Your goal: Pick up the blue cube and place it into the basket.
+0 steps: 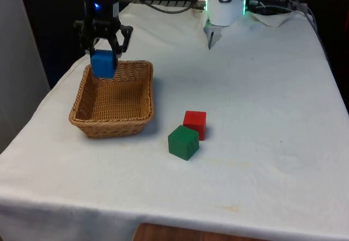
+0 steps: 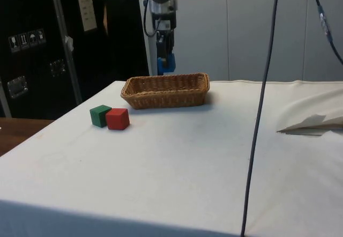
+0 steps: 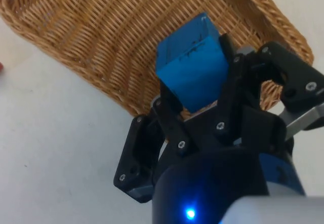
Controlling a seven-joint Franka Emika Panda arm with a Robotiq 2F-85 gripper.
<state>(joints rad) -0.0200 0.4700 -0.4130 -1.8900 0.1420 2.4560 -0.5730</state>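
The blue cube (image 1: pixel 103 64) hangs in the air, with my gripper (image 1: pixel 103 50) shut on it. It is above the far end of the wicker basket (image 1: pixel 138 112), on the front view's left. From the side, the blue cube (image 2: pixel 166 64) and gripper (image 2: pixel 166 60) sit a little above the rim of the basket (image 2: pixel 166 91). In the wrist view the blue cube (image 3: pixel 192 68) is pinched between the two black fingers (image 3: pixel 170 104), with the woven basket (image 3: pixel 91 31) below it.
A red cube (image 1: pixel 195 124) and a green cube (image 1: pixel 183 142) touch each other near the table's middle, to the front view's right of the basket. Cables and crumpled cloth (image 1: pixel 272 9) lie at the far right. The table edge runs close to the basket's left side.
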